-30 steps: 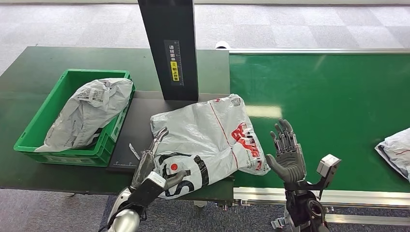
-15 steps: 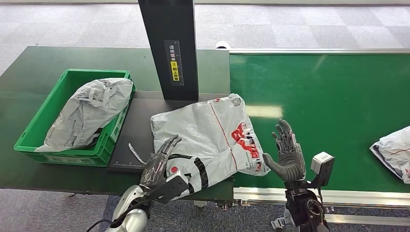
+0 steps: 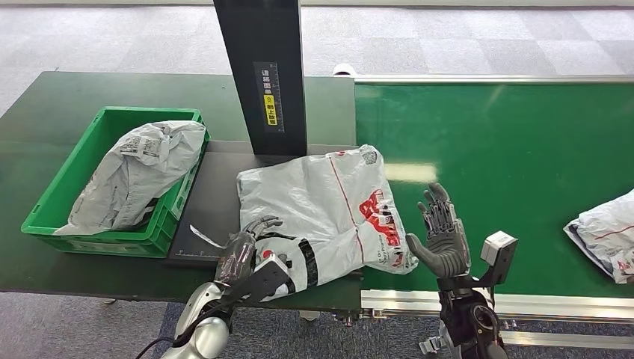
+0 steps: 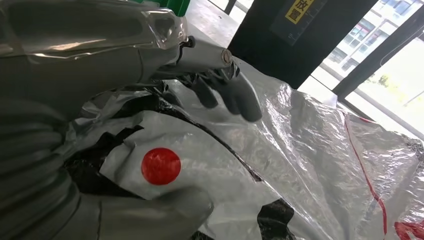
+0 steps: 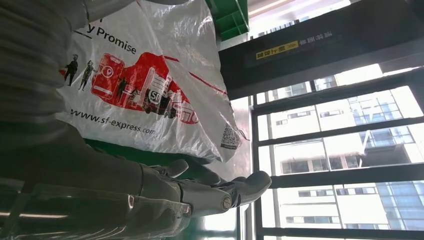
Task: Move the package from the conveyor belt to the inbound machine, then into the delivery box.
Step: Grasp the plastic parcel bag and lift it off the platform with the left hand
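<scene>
While lying crumpled across the black flat scanner plate (image 3: 213, 206) of the inbound machine at centre frame, with its right edge spilling onto the green conveyor belt (image 3: 508, 157), large grey-white plastic courier package with red and black print (image 3: 321, 206) gripped at its lower-left corner by left robot hand (image 3: 243, 250): dark fingers (image 4: 227, 92) curled down over the crinkled film, thick grey thumb (image 4: 155, 212) pressed beneath, just beside a red dot on the print. Right robot hand (image 3: 441, 235) upright at lower centre-right over the belt, palm turned toward the package, fingers spread and holding nothing, close beside the package's right edge but apart from it. Tall black upright column with a yellow label (image 3: 265, 75) rising at upper centre, directly behind the package. Green plastic delivery box (image 3: 60, 198) at left on the dark worktop (image 3: 45, 105), already holding another crumpled grey plastic parcel (image 3: 138, 176). A third grey parcel (image 3: 605, 235) at the right edge on the belt.
</scene>
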`<control>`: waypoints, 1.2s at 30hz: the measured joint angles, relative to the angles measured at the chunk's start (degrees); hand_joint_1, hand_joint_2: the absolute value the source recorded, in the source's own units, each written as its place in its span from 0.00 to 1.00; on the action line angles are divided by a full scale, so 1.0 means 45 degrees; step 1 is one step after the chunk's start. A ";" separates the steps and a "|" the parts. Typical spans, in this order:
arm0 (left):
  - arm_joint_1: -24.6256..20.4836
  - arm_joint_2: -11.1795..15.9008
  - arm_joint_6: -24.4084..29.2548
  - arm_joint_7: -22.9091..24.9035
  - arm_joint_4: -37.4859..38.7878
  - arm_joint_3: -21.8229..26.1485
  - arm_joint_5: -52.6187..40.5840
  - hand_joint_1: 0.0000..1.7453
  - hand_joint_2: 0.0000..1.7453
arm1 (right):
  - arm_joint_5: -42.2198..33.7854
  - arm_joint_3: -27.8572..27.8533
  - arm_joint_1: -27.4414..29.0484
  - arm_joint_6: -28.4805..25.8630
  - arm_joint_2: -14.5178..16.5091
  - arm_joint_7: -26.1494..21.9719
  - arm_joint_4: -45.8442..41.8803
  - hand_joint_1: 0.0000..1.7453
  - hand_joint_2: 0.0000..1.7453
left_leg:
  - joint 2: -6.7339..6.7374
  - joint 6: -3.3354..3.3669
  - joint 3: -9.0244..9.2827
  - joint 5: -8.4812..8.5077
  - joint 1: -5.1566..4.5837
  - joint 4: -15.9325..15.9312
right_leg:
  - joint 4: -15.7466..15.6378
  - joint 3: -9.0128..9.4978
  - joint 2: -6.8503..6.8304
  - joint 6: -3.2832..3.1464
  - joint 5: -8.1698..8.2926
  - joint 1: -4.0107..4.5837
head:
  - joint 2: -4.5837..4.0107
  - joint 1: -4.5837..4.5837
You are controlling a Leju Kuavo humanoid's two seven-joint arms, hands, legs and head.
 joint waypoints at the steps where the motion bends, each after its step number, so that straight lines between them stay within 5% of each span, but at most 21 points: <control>1: -0.0003 -0.0001 -0.0001 0.0000 0.0015 0.0015 0.0000 0.97 1.00 | 0.0000 -0.0002 -0.0009 0.0001 0.0001 0.0000 0.0008 0.00 1.00 | 0.0000 0.0000 0.0000 0.0000 0.0000 0.0000 | 0.0000 0.0000 0.0000 0.0000 0.0000 0.0000 | 0.0000 0.0000; 13: -0.0054 0.0000 -0.0134 0.0249 0.0441 0.0135 -0.0404 1.00 1.00 | -0.0026 -0.0057 -0.0071 0.0123 0.0001 -0.0113 0.0143 0.00 1.00 | 0.0001 0.0000 0.0002 0.0000 0.0000 0.0000 | 0.0000 0.0000 0.0000 0.0000 0.0000 0.0000 | 0.0000 0.0001; 14: -0.0055 0.0000 -0.0154 0.0289 0.0498 0.0138 -0.0451 0.85 1.00 | -0.0024 -0.0057 -0.0071 0.0128 0.0001 -0.0129 0.0151 0.00 1.00 | 0.0001 0.0000 0.0002 0.0000 0.0000 0.0000 | 0.0000 0.0000 0.0000 0.0000 0.0000 0.0000 | 0.0000 0.0001; 17: -0.0057 -0.0002 -0.0029 0.0208 0.0637 0.0157 -0.0385 0.10 1.00 | -0.0024 -0.0057 -0.0069 0.0129 0.0004 -0.0158 0.0180 0.00 1.00 | 0.0001 0.0000 0.0001 0.0000 0.0000 0.0000 | 0.0000 0.0000 0.0000 0.0000 0.0000 0.0000 | 0.0000 0.0001; 18: -0.0051 -0.0017 0.0171 0.0017 0.0661 0.0182 -0.0192 0.00 1.00 | -0.0024 -0.0058 -0.0065 0.0125 0.0005 -0.0163 0.0183 0.00 1.00 | 0.0001 0.0000 0.0001 0.0000 0.0000 0.0000 | 0.0000 0.0000 0.0000 0.0000 0.0000 0.0000 | 0.0000 0.0001; 27: 0.0116 -0.0273 0.1198 -0.2593 -0.0172 0.0617 0.3510 0.00 1.00 | -0.0075 -0.0066 0.0065 0.0064 0.0035 -0.0155 0.0185 0.00 1.00 | 0.0001 0.0000 0.0001 0.0000 0.0000 0.0000 | 0.0001 0.0001 0.0000 0.0000 0.0000 0.0000 | 0.0000 0.0000; 32: 0.0469 -0.0413 -0.1093 -0.3355 -0.1323 0.0783 0.8042 0.00 1.00 | -0.0123 -0.0062 0.0065 0.0027 0.0040 -0.0153 0.0185 0.00 1.00 | 0.0000 0.0000 -0.0002 0.0000 0.0000 0.0000 | 0.0000 0.0001 0.0000 0.0000 0.0000 0.0000 | 0.0000 0.0000; 36: 0.0718 -0.0347 -0.2372 -0.3028 -0.1839 0.0743 0.8581 0.00 1.00 | -0.0130 -0.0062 0.0064 0.0036 0.0040 -0.0155 0.0185 0.00 1.00 | 0.0000 0.0000 -0.0001 0.0000 0.0000 0.0000 | -0.0001 0.0000 0.0000 0.0000 0.0000 0.0000 | 0.0000 0.0001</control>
